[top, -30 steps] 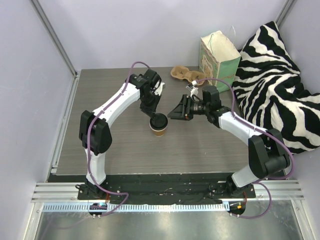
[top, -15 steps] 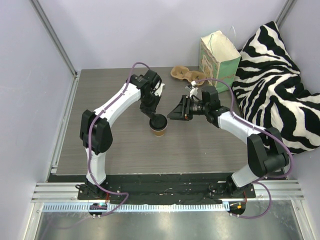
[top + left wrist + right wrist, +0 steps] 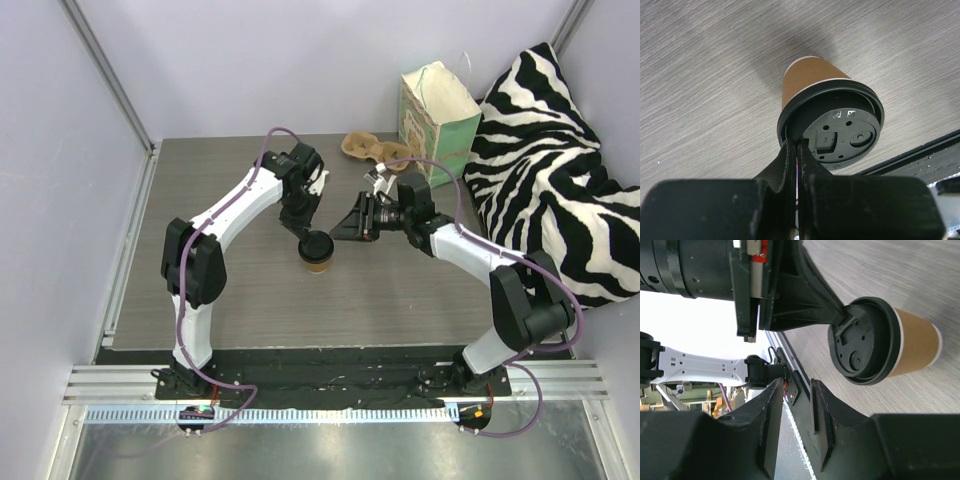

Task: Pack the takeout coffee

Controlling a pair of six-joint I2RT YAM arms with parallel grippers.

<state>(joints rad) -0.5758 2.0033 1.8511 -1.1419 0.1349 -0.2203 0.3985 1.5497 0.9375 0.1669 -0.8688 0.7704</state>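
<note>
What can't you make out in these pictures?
What the cup holds: all views, black lid covers it.
Inside the green bag: top view, its walls hide it.
Zebra cushion: top view, cut off by the right edge.
Whether the left gripper pinches the lid: left wrist view, fingertips cover it.

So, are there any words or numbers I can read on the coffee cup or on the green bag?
No words or numbers can be read in any view.
Takeout coffee, brown cup wall: plain, no print shows.
Black lid: two tiny square marks near its edge, too small to read.
Mint-green paper bag: a faint print on one side, too blurred to read.
</note>
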